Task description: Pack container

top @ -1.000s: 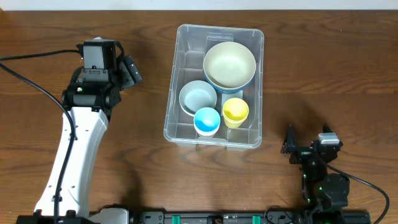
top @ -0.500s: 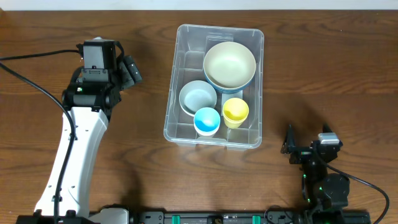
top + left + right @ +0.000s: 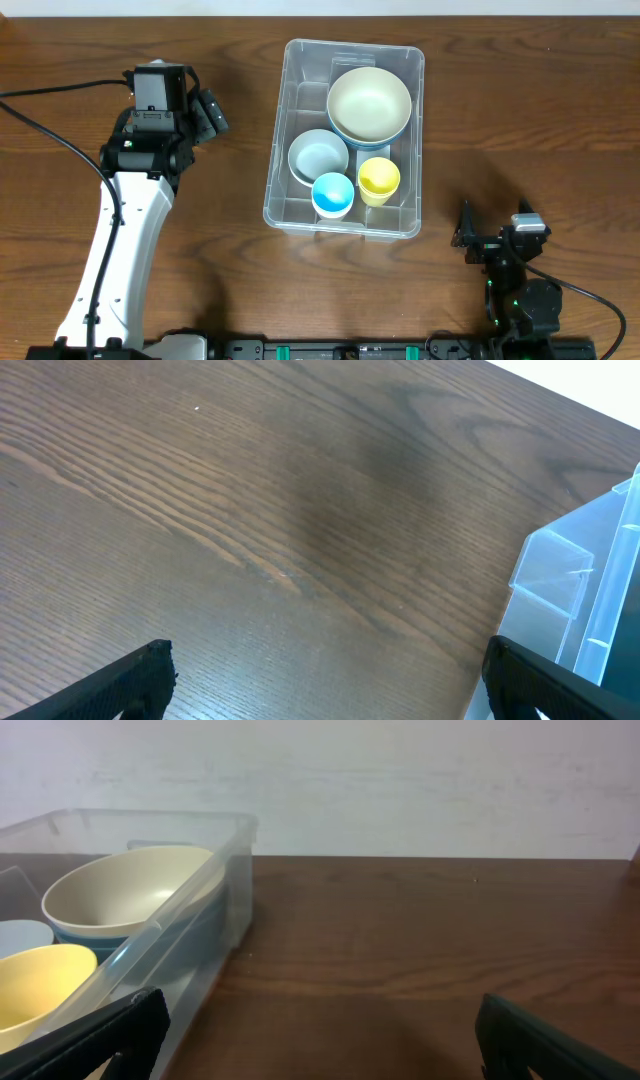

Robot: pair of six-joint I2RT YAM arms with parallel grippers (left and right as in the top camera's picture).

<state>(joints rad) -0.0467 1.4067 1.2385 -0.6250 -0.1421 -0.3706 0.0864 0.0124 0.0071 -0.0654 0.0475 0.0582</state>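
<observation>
container (image 3: 282, 130) holds bowls (image 3: 369, 100); left gripper (image 3: 325, 660), right gripper (image 3: 320, 1015) spread wide, empty.

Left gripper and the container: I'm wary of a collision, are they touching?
Apart. The overhead view shows a wide strip of table between the left gripper and the container.
</observation>
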